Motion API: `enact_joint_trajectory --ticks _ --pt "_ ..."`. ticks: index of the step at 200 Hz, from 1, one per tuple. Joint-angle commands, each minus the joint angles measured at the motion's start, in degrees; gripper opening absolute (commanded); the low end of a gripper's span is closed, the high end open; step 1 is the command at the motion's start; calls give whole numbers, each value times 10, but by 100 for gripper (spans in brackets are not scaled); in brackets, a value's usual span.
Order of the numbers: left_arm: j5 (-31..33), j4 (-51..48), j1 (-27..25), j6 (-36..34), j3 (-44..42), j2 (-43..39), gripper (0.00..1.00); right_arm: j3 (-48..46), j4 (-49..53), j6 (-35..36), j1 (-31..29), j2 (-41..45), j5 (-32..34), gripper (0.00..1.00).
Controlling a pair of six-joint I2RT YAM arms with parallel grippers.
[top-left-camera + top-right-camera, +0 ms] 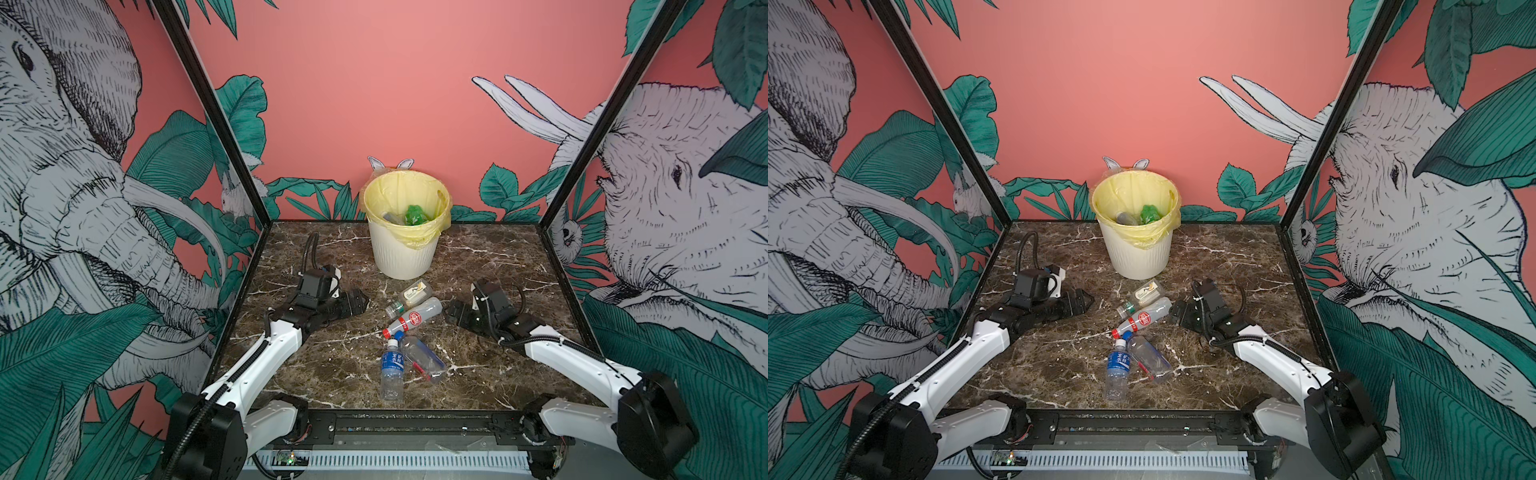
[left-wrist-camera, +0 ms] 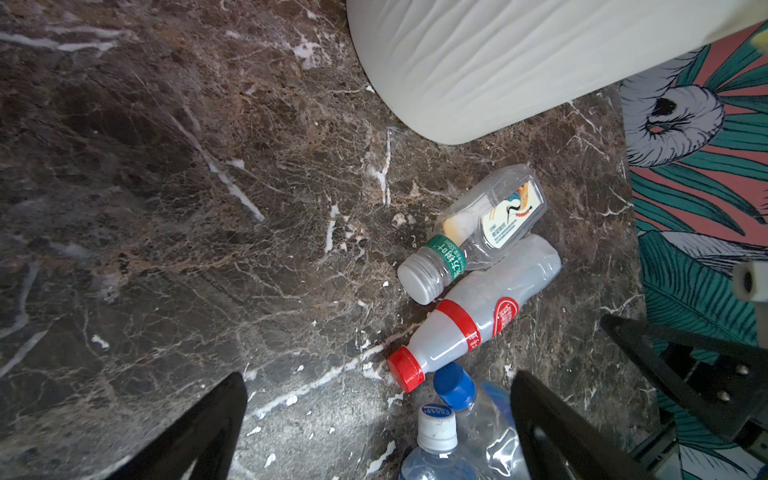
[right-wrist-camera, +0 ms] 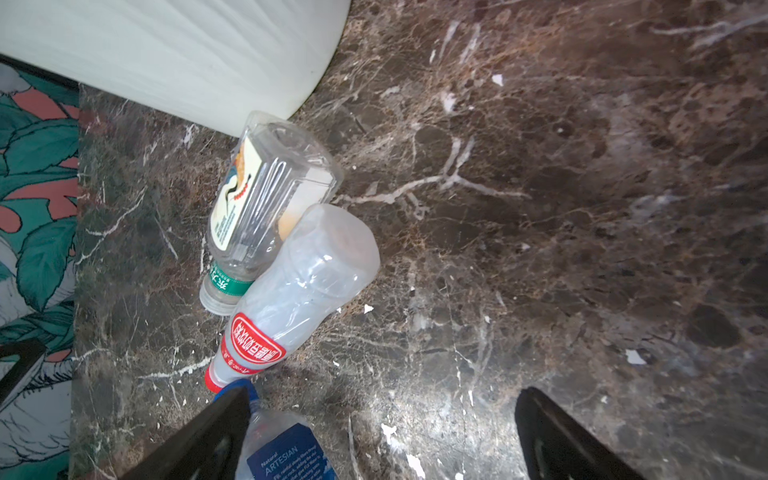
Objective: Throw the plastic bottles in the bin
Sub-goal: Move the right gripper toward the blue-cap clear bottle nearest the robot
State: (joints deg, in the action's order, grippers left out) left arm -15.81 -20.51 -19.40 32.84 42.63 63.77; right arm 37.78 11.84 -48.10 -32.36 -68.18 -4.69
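Note:
Several plastic bottles lie in a cluster mid-table in both top views. These are a square clear bottle with a green neck band, a red-capped bottle, a blue-capped clear bottle and a blue-labelled, white-capped bottle. The cream ribbed bin with a yellow bag stands at the back and holds a green bottle and a clear one. My left gripper is open and empty, left of the cluster. My right gripper is open and empty, just right of the red-capped bottle's base. The left wrist view shows the red cap.
The brown marble tabletop is boxed in by patterned walls on the left, right and back, with black corner posts. A black rail runs along the front edge. The bin's wall is close behind the square bottle.

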Motion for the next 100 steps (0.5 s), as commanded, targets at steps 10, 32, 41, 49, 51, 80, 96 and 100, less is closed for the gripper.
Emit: enact_joint_trajectory --ticks 10,32,41,49,51,80,96,100 --pt "6 5 3 6 -12 -13 99 8 6 66 -22 9 -30 99" --pt "19 0 3 4 -10 -13 99 7 8 90 -31 10 -50 99" --pt "23 -2 3 4 -9 -13 99 10 11 100 -38 12 -55 99" --pt "24 -2 4 5 -9 -13 99 12 14 113 -44 14 -59 99" --pt "24 -2 3 5 -9 -13 99 12 15 116 -46 14 -60 99" --pt "29 0 3 7 -13 -11 99 13 30 172 -72 13 -55 99" --pt "41 -15 3 1 -6 -9 99 16 41 193 -87 10 -53 99" --pt "46 -21 3 0 -4 -9 99 18 43 197 -91 10 -53 99"
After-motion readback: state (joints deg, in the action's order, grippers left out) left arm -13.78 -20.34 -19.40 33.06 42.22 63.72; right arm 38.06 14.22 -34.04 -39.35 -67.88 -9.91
